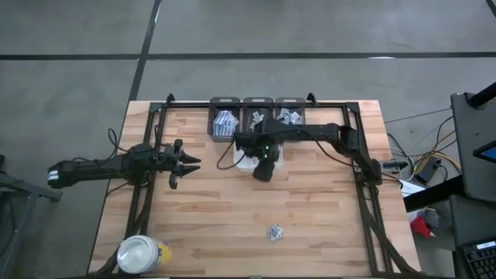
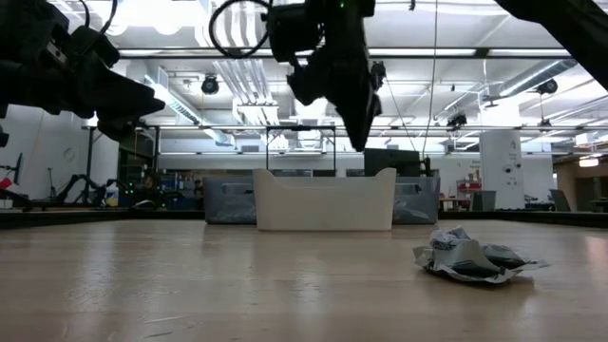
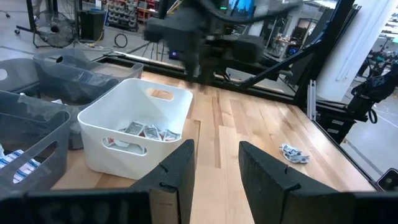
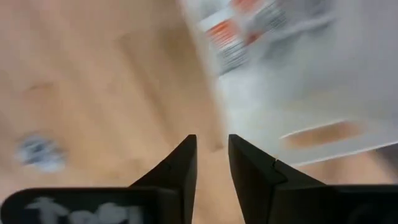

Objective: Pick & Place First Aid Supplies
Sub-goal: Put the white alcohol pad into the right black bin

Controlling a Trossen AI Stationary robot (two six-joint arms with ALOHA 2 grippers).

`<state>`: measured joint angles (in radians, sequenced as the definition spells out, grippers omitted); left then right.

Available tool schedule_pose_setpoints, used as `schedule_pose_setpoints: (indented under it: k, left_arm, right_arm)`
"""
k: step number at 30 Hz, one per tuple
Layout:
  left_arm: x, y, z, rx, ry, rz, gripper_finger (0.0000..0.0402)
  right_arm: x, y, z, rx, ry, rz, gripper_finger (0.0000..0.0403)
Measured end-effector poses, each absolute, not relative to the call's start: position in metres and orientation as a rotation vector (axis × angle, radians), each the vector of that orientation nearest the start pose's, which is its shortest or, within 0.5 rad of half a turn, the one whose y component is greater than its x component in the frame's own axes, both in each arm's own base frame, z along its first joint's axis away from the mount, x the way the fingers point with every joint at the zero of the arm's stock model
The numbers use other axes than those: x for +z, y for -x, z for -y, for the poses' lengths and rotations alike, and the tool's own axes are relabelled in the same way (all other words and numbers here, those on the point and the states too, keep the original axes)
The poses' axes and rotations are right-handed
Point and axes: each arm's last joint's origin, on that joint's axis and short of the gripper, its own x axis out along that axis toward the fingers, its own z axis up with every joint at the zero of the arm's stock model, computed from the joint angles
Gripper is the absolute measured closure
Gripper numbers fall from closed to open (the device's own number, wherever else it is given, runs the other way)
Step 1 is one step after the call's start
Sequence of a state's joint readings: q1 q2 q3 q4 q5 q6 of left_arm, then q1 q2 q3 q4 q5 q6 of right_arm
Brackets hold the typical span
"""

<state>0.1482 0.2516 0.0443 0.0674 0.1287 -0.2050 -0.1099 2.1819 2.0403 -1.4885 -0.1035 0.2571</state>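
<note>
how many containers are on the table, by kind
grey bins: 3
white tray: 1
jar: 1
total: 5

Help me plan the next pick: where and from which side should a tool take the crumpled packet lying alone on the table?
Probably from straight above. The crumpled packet lies low and nearly flat on the bare wooden table, so pinch across its raised, crinkled middle; nothing beside it blocks a descent.
</note>
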Motion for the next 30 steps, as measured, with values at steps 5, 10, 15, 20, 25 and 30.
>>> schedule_pose_setpoints:
  k: [5,10,15,20,25,30]
  left_arm:
    - [0.164,-0.111,-0.013,0.034,0.232,-0.137,0.0282]
    - [0.164,-0.111,-0.013,0.034,0.234,-0.139,0.0282]
    - [0.164,-0.111,-0.013,0.035,0.235,-0.139,0.0282]
    - [0.164,-0.111,-0.013,0.034,0.227,-0.139,0.0282]
    - [0.164,-0.111,-0.013,0.034,0.226,-0.139,0.0282]
    - [0.164,-0.111,-0.013,0.034,0.231,-0.137,0.0282]
  right_arm:
    - [0.246,-0.413,0.000,-0.171,-0.444,-1.683,0.0325]
    - [0.242,-0.409,-0.047,-0.163,-0.411,-1.719,0.0333]
    - [0.239,-0.401,-0.094,-0.148,-0.369,-1.738,0.0326]
    - [0.233,-0.393,-0.130,-0.177,-0.383,-1.725,0.0310]
    - [0.222,-0.391,-0.153,-0.209,-0.437,-1.681,0.0288]
    - [0.202,-0.385,-0.161,-0.266,-0.463,-1.696,0.0271]
